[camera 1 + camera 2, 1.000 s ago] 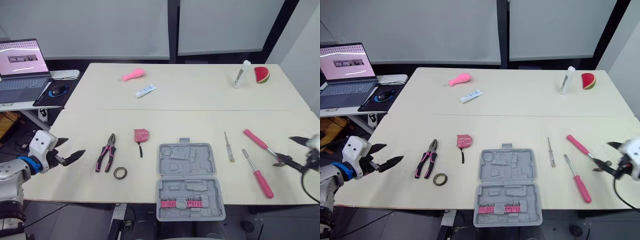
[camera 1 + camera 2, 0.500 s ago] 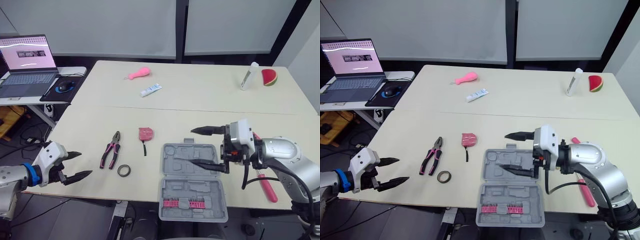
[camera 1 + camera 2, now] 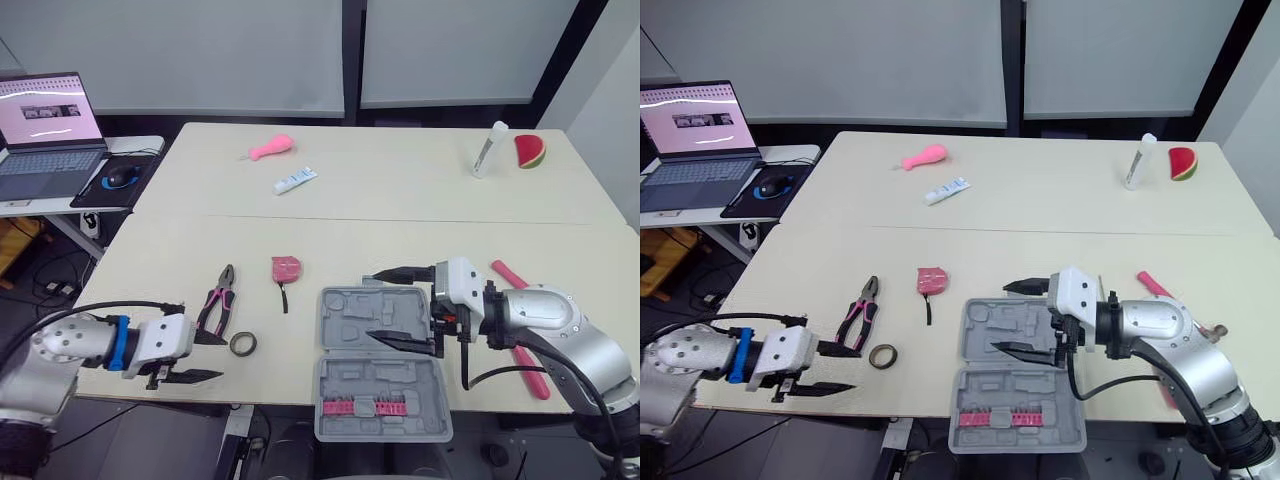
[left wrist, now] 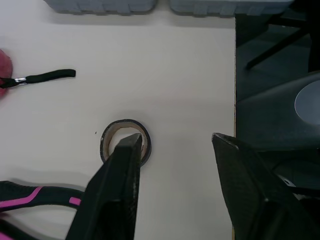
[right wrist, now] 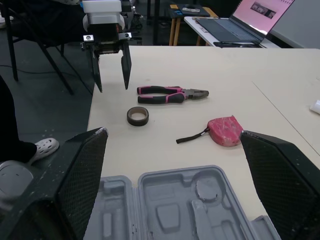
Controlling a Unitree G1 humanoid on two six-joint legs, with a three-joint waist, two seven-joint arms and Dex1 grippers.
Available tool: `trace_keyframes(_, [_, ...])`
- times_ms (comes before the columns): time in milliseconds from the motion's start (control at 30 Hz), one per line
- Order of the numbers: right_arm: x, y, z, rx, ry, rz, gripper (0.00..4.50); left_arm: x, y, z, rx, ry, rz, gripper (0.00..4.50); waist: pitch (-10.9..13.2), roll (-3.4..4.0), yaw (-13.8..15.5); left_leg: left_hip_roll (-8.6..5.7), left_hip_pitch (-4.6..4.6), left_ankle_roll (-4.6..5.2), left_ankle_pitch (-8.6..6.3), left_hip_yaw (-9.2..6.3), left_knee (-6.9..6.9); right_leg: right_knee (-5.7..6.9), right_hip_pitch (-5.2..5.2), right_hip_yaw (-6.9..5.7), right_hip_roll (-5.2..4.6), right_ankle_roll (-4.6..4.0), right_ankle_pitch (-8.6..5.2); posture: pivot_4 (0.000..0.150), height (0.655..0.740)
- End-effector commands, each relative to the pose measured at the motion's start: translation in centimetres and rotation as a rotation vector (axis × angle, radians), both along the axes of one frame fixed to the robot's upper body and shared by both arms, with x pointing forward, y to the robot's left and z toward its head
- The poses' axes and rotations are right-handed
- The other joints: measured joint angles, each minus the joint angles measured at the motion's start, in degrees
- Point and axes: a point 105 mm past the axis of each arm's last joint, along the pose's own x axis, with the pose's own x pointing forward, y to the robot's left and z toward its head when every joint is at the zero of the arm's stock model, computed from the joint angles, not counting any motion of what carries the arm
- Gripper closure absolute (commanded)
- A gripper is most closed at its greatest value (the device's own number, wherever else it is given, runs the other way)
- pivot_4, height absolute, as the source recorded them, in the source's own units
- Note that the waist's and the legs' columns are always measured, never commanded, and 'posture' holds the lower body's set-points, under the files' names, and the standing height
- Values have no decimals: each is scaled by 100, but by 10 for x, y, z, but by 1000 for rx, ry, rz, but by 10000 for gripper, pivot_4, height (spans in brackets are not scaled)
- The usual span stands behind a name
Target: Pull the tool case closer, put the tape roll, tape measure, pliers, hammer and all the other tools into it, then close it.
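Grey case (image 3: 350, 385) lies open at the near edge of the table (image 3: 400, 240); its near half holds a row of pink bits (image 3: 363, 408). My right tool (image 3: 372, 305) hangs spread over the far half. Pliers (image 3: 212, 310) lie lengthwise near-to-far, nose pointing away from me, with the tape roll (image 3: 241, 344) flat just beside their handles. My left tool (image 3: 222, 358), spread too, sits beside that roll.

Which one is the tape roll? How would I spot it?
Start at the open grey plastic tool case at the near edge of the cream table. Left of it lie pink-handled pliers; the tape roll is the small dark ring just beside their handles, the only round, hollow thing there.
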Motion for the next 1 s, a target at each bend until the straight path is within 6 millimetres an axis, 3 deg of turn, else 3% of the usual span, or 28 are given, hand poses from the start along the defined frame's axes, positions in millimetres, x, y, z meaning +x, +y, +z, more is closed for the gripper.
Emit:
trace_keyframes(33, [-5, 2, 7, 0, -38, 1, 0, 8, 3, -9, 37, -12, -21, 30961, 0, -1, 1, 1, -1, 0, 0, 0, 0, 1, 0, 0, 1, 0, 0, 1500, 7400])
trace_keyframes(533, [-11, 0, 1, -18, -16, -58, 0, 24, 11, -55, 84, -30, -30, 30961, -7, 8, 11, 1, 13, 0, 0, -3, 3, 5, 0, -5, 4, 1, 0, 1500, 7400])
trace_keyframes(1000, [-12, -4, -5, -37, -10, -62, 0, 24, 17, -62, 56, -15, -30, 30961, -17, 20, -16, 6, 21, 0, 1, -7, 7, 11, 33, -12, 13, 3, 0, 1500, 7400])
